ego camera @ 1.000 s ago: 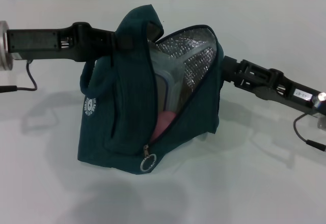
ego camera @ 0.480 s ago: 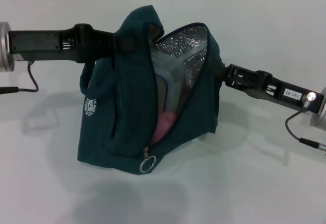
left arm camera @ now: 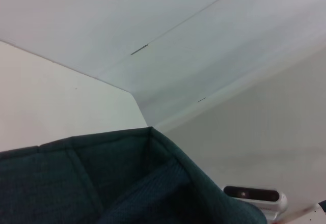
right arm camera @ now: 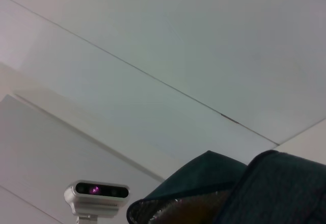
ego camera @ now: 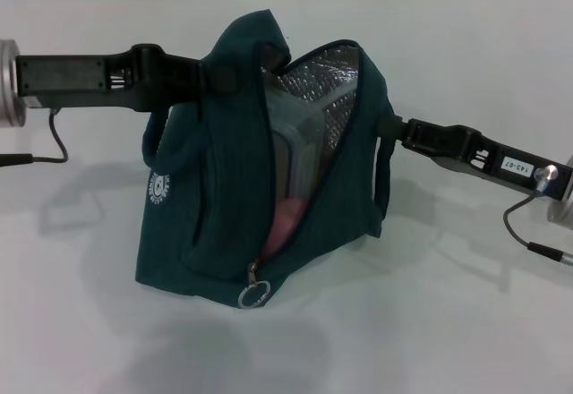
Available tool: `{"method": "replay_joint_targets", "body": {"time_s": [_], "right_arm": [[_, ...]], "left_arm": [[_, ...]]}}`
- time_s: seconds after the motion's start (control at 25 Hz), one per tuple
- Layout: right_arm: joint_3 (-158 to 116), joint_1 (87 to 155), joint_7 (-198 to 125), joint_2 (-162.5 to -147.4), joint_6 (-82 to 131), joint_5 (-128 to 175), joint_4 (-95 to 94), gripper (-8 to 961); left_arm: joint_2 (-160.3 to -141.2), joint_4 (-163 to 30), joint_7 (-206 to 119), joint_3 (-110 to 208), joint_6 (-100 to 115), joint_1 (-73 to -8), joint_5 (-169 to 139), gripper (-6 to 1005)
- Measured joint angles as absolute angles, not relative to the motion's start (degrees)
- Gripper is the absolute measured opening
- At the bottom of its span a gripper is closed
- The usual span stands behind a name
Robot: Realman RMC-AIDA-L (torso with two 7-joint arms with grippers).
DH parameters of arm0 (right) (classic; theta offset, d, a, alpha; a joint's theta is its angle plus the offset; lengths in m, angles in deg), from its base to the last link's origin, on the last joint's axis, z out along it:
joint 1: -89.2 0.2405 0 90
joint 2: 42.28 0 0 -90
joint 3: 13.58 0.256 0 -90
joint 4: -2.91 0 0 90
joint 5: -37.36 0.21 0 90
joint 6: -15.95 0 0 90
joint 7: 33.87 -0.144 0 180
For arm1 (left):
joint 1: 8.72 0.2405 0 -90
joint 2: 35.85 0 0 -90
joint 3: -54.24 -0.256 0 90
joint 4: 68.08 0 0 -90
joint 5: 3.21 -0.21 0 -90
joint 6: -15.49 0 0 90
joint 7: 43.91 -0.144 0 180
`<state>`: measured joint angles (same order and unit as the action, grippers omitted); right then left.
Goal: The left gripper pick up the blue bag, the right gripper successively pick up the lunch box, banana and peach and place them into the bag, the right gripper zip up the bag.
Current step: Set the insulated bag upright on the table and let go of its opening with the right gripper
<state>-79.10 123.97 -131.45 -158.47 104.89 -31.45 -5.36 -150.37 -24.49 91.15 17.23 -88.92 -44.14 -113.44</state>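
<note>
Narrowing blue bag (ego camera: 224,206) opening; right hand (ego camera: 387,128) pressing closer.

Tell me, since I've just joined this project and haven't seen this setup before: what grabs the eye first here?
The blue bag stands mid-table, gaping open along its zip so the silver lining shows. The left gripper meets its upper edge from the robot's left, and the right gripper reaches its far side from the right. Inside, the lunch box sits above the pink peach, and the zip ring hangs low at the front.
</note>
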Motion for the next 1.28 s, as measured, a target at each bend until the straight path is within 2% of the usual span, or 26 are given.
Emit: {"method": "replay_joint_targets", "body": {"time_s": [0.08,0.44,0.84,0.96,1.28], "right_arm": [[-79.1,124.0,-131.4,-158.47,104.9,-31.4,-5.4,338],[-79.0,123.7,-130.9,-158.47,105.0,-30.9,-5.4,-1],[-79.1,119.7,-132.5,-157.9,105.7,-30.6,-5.9,66],[-79.3,118.6,-132.1,-158.02,105.8,-30.7,-7.4,112],[-81.3,121.7,-134.0,-158.47,105.1,-31.0,-6.1,236]], "left_arm": [[-150.37,-24.5,91.0,17.2,-88.9,-44.1,-113.4,66],[-150.42,-24.5,90.9,17.2,-89.0,-44.1,-113.4,67],[-150.46,-24.5,90.9,17.2,-89.0,-43.7,-113.2,68],[-150.46,-24.5,90.9,17.2,-89.0,-43.7,-113.2,68],[-150.48,-24.5,90.9,17.2,-89.1,-44.1,-113.3,69]]}}
